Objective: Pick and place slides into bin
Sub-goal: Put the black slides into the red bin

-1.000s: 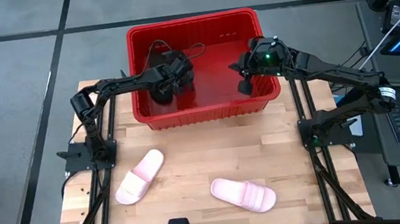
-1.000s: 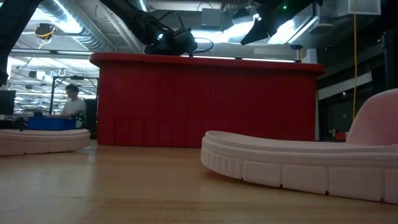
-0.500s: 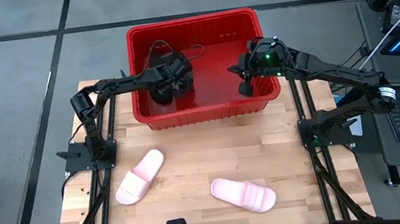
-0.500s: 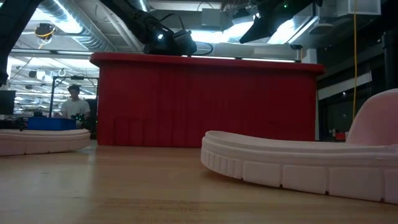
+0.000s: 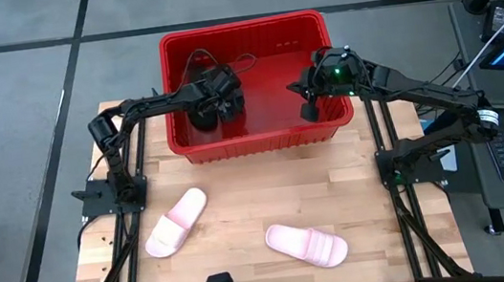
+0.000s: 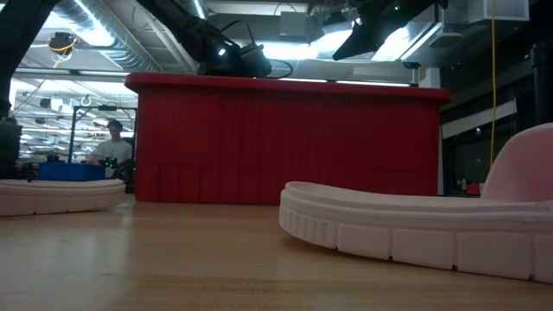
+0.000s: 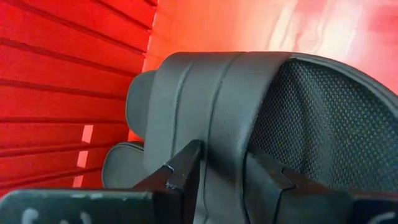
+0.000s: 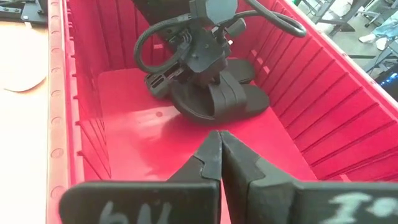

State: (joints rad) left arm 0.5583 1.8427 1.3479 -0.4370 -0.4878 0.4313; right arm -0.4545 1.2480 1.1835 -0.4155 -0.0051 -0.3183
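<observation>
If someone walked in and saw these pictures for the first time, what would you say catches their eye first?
Most likely the big red bin at the far side of the table, with both dark arms reaching into it. The left end effector sits at the strap of a black slide on the bin floor, while the right end effector hovers shut nearby. Next, the two pale pink slides lying on the wooden table in front of the bin.

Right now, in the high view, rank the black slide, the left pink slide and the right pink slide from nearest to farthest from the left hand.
1. Black slide: in the bin, under the left hand.
2. Left pink slide: table's left front.
3. Right pink slide: table's right front, farthest.
</observation>
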